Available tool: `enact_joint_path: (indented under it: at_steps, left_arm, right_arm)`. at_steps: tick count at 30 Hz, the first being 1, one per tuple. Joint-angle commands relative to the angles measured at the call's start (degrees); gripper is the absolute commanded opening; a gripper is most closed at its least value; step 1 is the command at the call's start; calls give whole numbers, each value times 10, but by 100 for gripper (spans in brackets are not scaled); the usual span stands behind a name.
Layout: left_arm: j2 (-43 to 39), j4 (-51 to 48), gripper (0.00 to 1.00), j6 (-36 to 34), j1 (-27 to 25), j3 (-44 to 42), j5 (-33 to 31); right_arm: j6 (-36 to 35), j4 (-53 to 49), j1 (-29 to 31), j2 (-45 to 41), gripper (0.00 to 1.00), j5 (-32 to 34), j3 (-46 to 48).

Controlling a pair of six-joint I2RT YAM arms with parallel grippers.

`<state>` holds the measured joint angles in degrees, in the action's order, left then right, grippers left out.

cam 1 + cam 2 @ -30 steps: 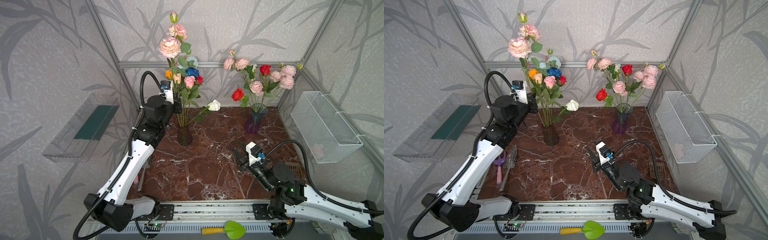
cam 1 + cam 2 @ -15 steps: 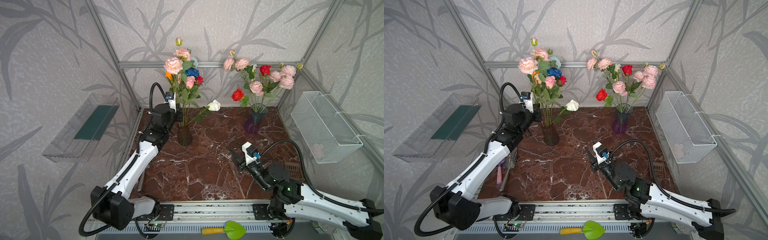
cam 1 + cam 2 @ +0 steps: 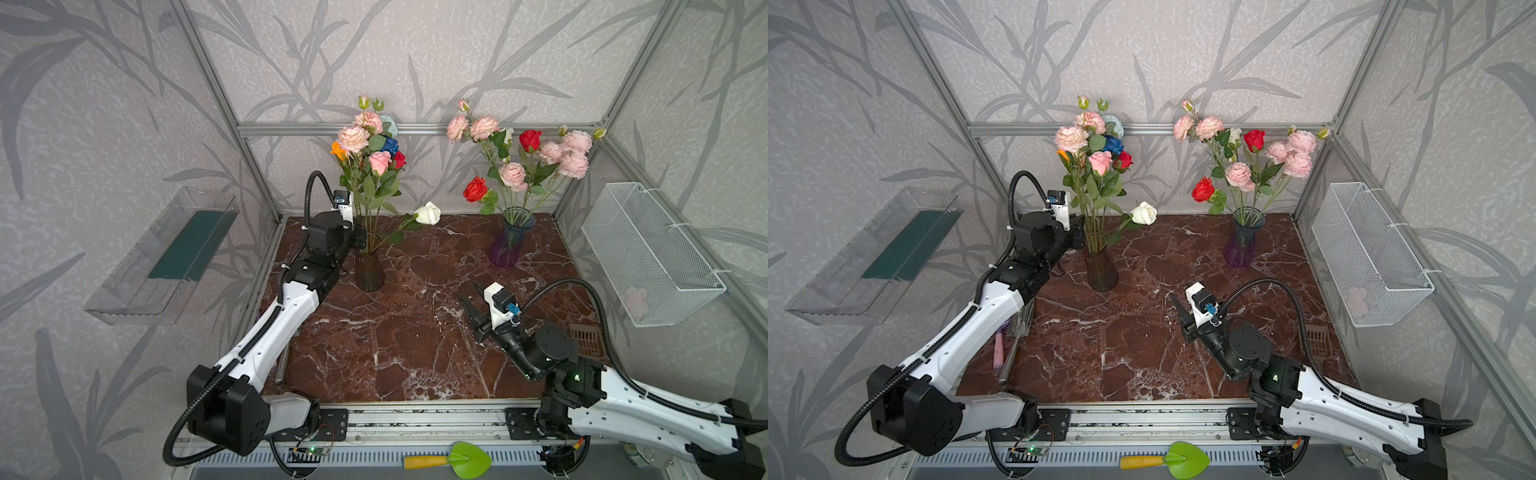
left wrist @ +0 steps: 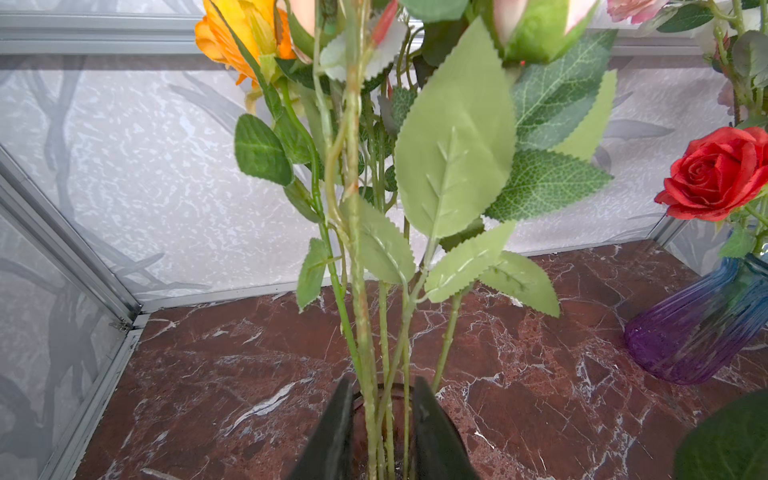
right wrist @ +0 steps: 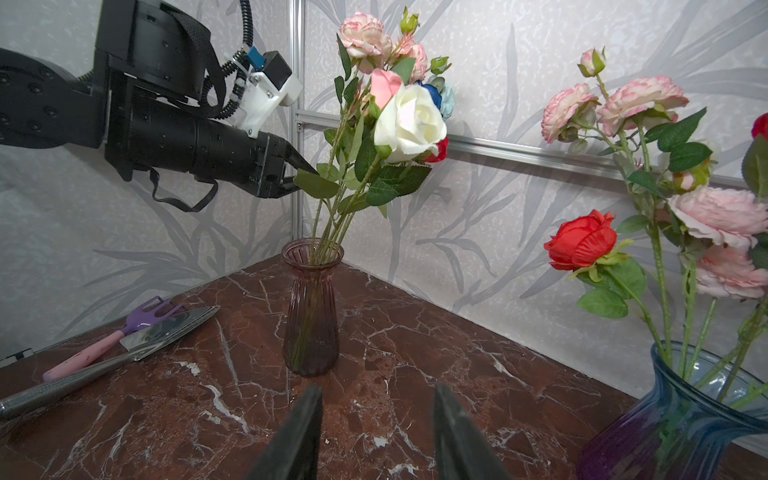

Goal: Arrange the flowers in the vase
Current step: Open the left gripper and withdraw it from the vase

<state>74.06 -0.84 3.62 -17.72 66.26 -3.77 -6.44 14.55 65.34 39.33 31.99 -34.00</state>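
Honestly, this looks like the let-go part of a drop. Our left jaws sit well above the mouth of the brown glass vase, parted, with a few green stems running between them. In the left wrist view there's daylight beside the stems, so we'd call that released, not pinching. Being there makes sense to us. Steering a stem above the rim gets it down the narrow neck instead of letting it tip out. Our right jaws hang apart over the bare table with nothing in them, facing the same vase. Parked out of the way is our guess.

As for the flowers, one bunch stands in the brown vase, with a white rose flopping out sideways. Another bunch stands in the purple-blue vase further right. We see none lying loose on the table.

Versus a second ago, the frilly pink stem was poking up well above the rest, with the left arm raised beside it. Now its blooms have sunk level with the others and the arm has come down, still well above the rim. The right arm has barely shifted.
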Motion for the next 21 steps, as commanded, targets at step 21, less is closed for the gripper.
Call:
enact_joint_path:
  at_steps: [21]
  left_arm:
    - [-161, 78, 30, 288, 124, -184, -110]
  right_arm:
    - [24, 0, -12, 2, 46, -6, 1]
